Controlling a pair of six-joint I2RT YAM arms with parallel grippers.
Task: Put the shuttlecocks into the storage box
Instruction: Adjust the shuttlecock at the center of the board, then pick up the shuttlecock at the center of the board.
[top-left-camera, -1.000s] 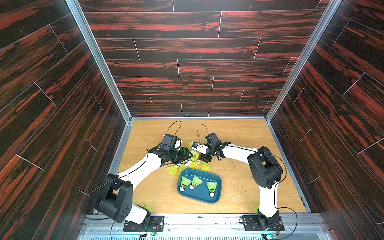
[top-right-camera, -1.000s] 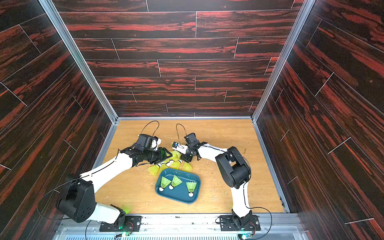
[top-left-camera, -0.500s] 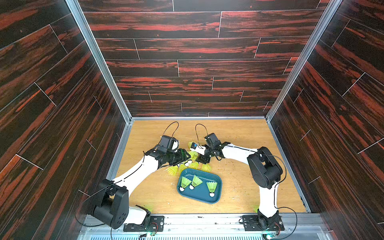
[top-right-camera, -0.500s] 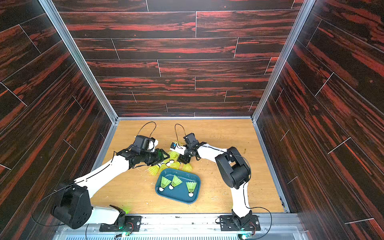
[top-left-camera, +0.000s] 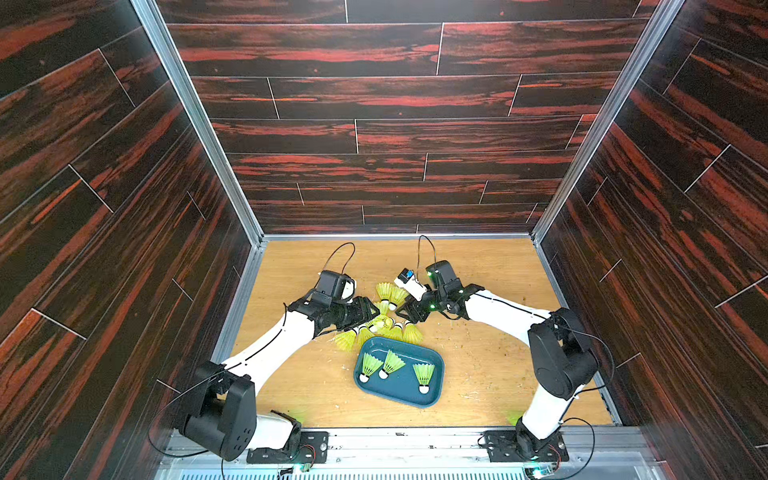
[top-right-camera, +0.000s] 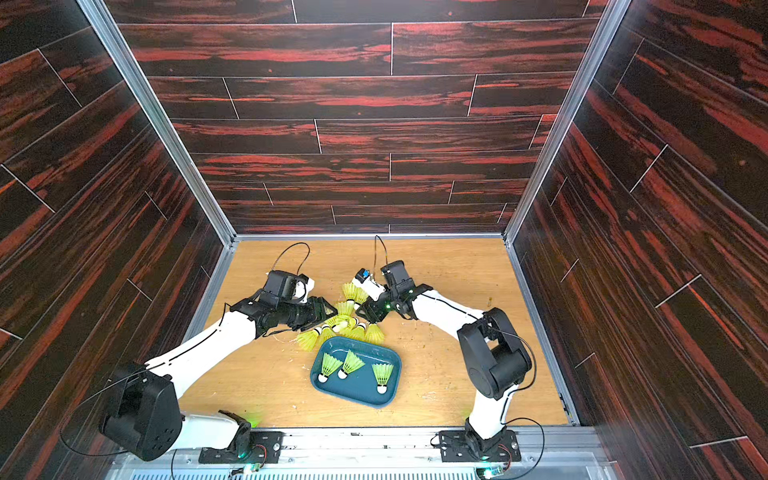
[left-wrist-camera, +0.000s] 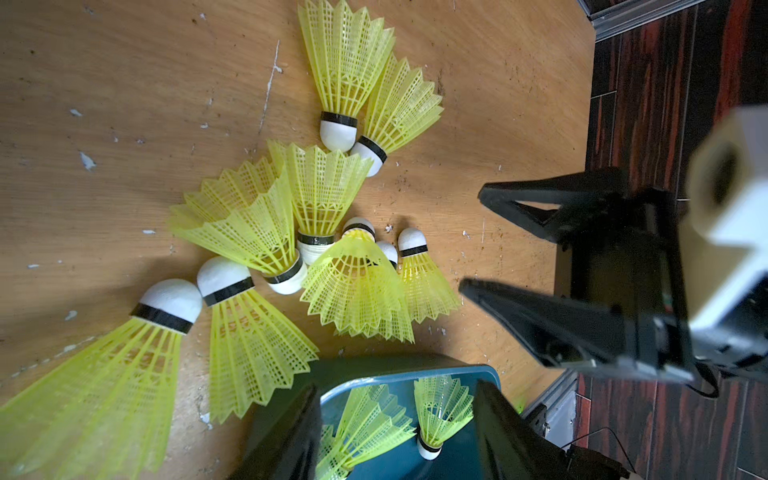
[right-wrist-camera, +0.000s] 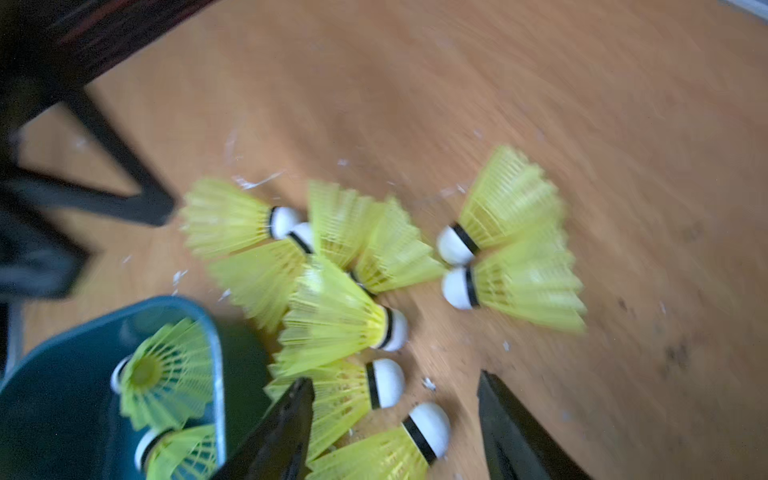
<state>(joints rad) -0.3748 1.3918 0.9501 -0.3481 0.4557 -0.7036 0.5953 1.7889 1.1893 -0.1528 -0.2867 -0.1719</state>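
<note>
Twelve shuttlecocks (left-wrist-camera: 345, 62), one storage box (top-left-camera: 399, 394)

White arm links (top-left-camera: 274, 345), black joints (top-left-camera: 557, 357), thin black cables (top-left-camera: 336, 251)

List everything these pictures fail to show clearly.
1. Count of loose shuttlecocks: skirts overlap in the left wrist view. The left pincer and right pincer cover part of the heap in both top views.
2. Whether the right pincer touches a shuttlecock: the right wrist view is motion-blurred.
3. Storage box: cut off by the left wrist view's edge and partly behind the left pincer.
</note>
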